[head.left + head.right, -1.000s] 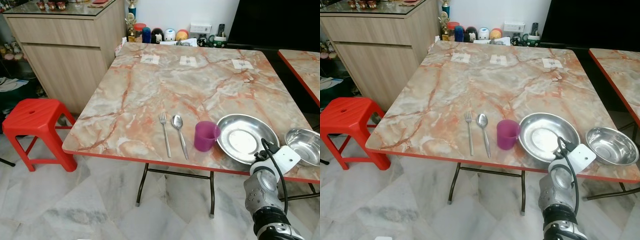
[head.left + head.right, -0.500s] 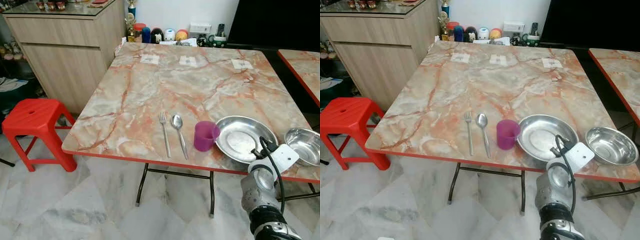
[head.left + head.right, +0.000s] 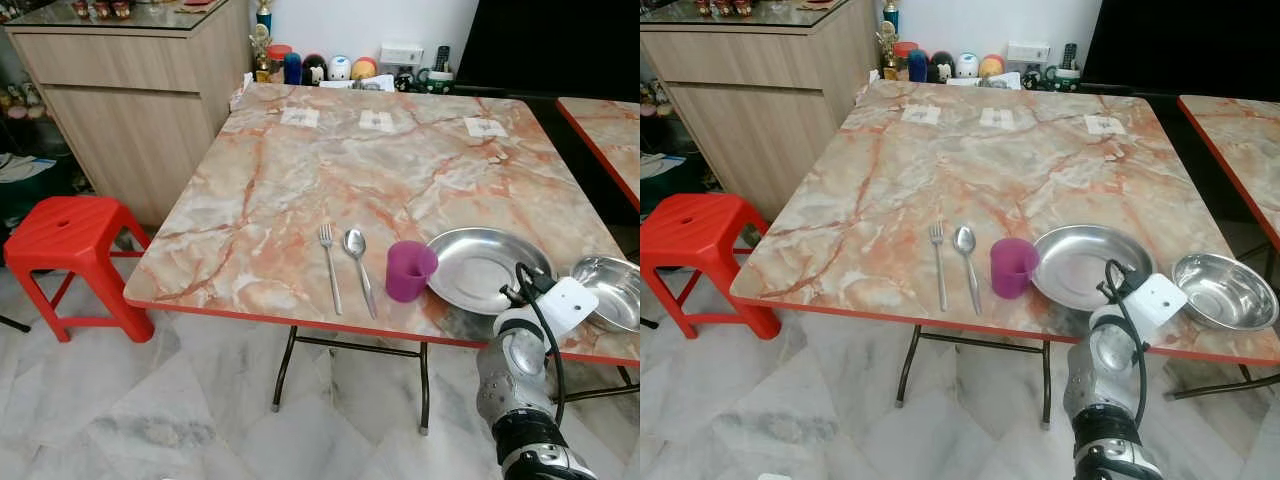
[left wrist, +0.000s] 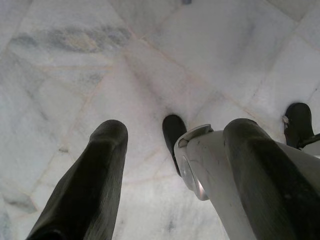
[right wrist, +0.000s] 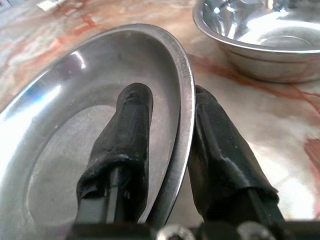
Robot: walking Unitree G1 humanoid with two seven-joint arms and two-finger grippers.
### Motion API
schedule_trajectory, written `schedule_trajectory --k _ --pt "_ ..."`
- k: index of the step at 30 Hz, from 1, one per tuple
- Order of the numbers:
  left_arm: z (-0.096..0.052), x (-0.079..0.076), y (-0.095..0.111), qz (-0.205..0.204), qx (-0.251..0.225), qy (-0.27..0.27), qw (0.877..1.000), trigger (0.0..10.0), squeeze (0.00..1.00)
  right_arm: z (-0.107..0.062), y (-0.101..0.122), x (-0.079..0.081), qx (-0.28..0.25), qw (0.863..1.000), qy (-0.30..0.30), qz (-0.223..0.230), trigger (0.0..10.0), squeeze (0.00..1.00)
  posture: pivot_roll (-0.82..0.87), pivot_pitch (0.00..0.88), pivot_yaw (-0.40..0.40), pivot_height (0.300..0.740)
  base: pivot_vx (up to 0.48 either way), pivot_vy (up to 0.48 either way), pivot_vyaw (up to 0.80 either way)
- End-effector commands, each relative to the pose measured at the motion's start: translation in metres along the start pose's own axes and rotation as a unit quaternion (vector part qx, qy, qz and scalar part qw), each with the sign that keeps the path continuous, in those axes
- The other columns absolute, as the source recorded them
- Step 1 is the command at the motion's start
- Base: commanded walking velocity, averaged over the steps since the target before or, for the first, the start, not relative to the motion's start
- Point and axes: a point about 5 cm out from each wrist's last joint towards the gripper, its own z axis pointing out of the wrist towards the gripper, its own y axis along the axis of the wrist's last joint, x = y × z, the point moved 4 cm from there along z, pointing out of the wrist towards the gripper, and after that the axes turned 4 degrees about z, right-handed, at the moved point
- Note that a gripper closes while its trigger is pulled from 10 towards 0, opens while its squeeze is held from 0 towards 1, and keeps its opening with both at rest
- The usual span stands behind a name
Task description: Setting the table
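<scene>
Near the front red edge of the marble desk (image 3: 300,180), a steel plate (image 3: 480,265) is seen tilted, its near rim raised off the surface, with a purple cup (image 3: 409,270) just beside it and a fork (image 3: 329,265) and spoon (image 3: 358,255) beyond the cup. A steel bowl (image 3: 1223,290) lies on the plate's other side. Much bare desk is left behind the plate; three small labels there cannot be read. Through the right wrist view, the plate's rim is gripped by the right hand (image 5: 167,150), one finger inside, one under. Through the left wrist view, the left hand (image 4: 175,170) is held spread above floor tiles (image 4: 75,75).
</scene>
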Motion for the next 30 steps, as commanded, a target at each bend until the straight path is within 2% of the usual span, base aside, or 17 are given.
schedule_trajectory --k 1,7,10,19,22,26,27,29,30 --pt "-0.003 -0.002 -0.009 0.012 0.012 -0.005 1.000 10.0 0.00 0.000 0.012 0.011 -0.030 0.999 0.022 0.007 0.0 0.00 0.06 0.123 -0.029 0.740 0.000 0.000 0.00" --pt "-0.003 -0.004 -0.010 0.013 0.015 -0.007 1.000 10.0 0.00 -0.003 0.024 0.022 -0.069 0.996 0.046 -0.011 0.0 0.00 0.06 0.124 -0.030 0.740 0.000 0.000 0.00" --pt "-0.003 -0.005 -0.011 0.013 0.016 -0.007 1.000 10.0 0.00 -0.004 0.030 0.023 -0.084 0.995 0.045 -0.008 0.0 0.00 0.06 0.124 -0.030 0.740 0.000 0.000 0.00" --pt "-0.002 -0.007 -0.011 0.010 0.016 -0.011 1.000 10.0 0.00 -0.003 0.048 0.025 -0.130 0.990 0.048 -0.035 0.0 0.00 0.06 0.126 -0.031 0.740 0.000 0.000 0.00" --pt "-0.002 -0.008 -0.010 0.008 0.014 -0.011 1.000 10.0 0.00 -0.002 0.070 0.025 -0.172 0.983 0.044 -0.038 0.0 0.00 0.06 0.127 -0.030 0.740 0.000 0.000 0.00" --pt "-0.002 -0.009 -0.010 0.009 0.013 -0.012 1.000 10.0 0.00 -0.002 0.080 0.024 -0.190 0.980 0.038 -0.037 0.0 0.00 0.05 0.125 -0.031 0.740 0.000 0.000 0.00" --pt "-0.003 -0.009 -0.010 0.009 0.013 -0.012 1.000 10.0 0.00 -0.004 0.089 0.021 -0.205 0.978 0.033 -0.034 10.0 0.00 0.05 0.125 -0.031 0.740 0.000 0.000 0.00" --pt "-0.003 -0.009 -0.010 0.009 0.013 -0.012 1.000 10.0 0.00 -0.004 0.089 0.021 -0.205 0.978 0.033 -0.034 10.0 0.00 0.05 0.125 -0.031 0.740 0.000 0.000 0.00" --pt "-0.003 -0.009 -0.010 0.008 0.012 -0.011 1.000 10.0 0.00 -0.005 0.096 0.017 -0.218 0.975 0.027 -0.028 10.0 0.00 0.05 0.125 -0.031 0.740 0.000 0.000 0.00"
